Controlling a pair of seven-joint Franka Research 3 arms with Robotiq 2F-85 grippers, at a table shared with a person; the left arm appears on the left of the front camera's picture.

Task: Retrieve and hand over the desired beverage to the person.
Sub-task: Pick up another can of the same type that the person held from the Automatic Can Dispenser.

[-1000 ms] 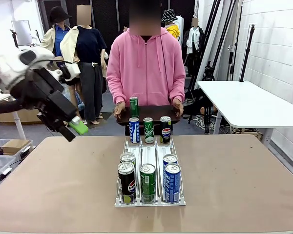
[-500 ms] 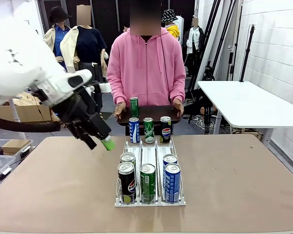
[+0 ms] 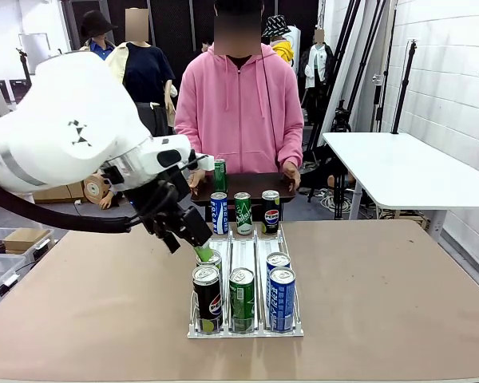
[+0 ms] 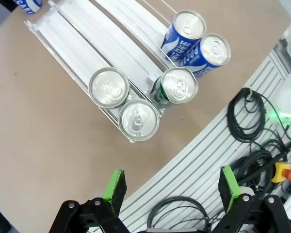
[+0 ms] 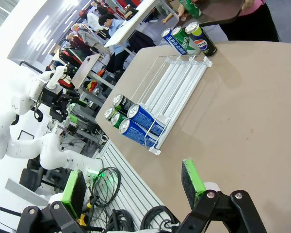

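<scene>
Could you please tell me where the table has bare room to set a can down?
Bare table lies right of the rack, to the edge, and left of it. Crowded: the rack's near end, five cans with the left hand close by.

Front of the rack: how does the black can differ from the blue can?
The black can bears a Pepsi roundel; the blue can has white lettering. The black can stands in the rack's left lane, the blue can in its right. The left gripper, jaws open, hangs nearer the black can than the blue can. Both stand upright at the near end, another can behind each.
</scene>
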